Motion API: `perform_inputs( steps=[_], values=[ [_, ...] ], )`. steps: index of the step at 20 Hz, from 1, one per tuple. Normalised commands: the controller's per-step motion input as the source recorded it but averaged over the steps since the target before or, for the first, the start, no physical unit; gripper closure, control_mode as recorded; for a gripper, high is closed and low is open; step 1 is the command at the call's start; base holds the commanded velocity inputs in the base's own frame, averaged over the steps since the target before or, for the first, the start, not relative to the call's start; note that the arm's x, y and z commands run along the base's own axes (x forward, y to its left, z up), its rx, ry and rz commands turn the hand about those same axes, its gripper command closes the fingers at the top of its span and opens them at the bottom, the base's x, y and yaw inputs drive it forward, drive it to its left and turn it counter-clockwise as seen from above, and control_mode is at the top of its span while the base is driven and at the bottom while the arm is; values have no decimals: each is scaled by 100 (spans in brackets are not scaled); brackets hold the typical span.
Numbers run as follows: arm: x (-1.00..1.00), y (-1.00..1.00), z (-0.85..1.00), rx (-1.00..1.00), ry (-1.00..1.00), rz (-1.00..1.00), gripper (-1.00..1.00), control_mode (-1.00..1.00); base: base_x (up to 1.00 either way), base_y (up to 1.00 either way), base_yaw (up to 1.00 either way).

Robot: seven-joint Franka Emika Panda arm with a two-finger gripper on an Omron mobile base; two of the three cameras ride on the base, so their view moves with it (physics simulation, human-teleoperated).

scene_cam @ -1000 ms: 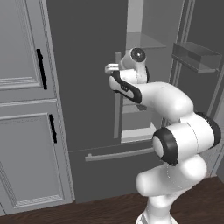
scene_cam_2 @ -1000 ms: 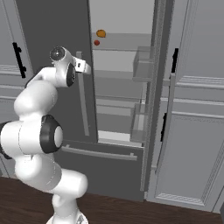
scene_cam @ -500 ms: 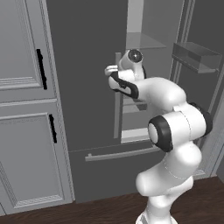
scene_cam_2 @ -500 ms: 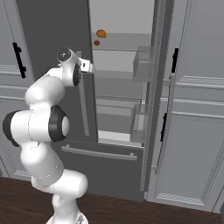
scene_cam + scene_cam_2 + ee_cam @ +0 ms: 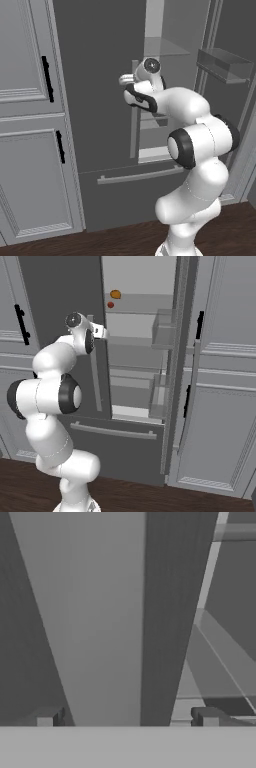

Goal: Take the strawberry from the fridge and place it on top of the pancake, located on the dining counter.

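A: What's the biggest thing in front of the base?

B: The fridge [image 5: 60, 286], dark grey, its right door swung open and its left door shut. Pale shelves and clear door bins show inside, and the bottom drawer [image 5: 117, 443] below carries a horizontal bar.

A: And either side of it?

B: Lighter grey panelled cabinets [image 5: 30, 150] with black handles, on a dark wood floor [image 5: 150, 498].

A: Where is the arm?

B: The arm [image 5: 192, 145] rises and bends toward the inner edge of the shut left door, just beside the long vertical handle [image 5: 134, 115]. In the hand view that handle [image 5: 107, 612] runs as a broad pale band straight ahead.

A: The gripper?

B: The gripper [image 5: 127, 718] stands wide apart, both fingertips [image 5: 47, 717] bare, nothing between them.

A: The strawberry?

B: The strawberry [image 5: 110, 305] sits on an upper fridge shelf, a tiny red dot, just beside and below an orange-yellow food item [image 5: 115, 294]. It lies above the hand and further into the fridge.

A: Any writing or brand marks?

B: None that can be read on the fridge, cabinets or arm.
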Motion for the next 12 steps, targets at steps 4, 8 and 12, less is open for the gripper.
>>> perform_inputs(
  steps=[4, 8, 12],
  values=[
    [40, 34, -4, 0, -17, -11, -100, -100, 0, 0, 0],
    [32, 17, 0, 0, -13, -6, -100, -100, 0, 0, 0],
    [23, 6, 0, 0, -5, 0, 100, -100, 0, 0, 0]
  ],
)
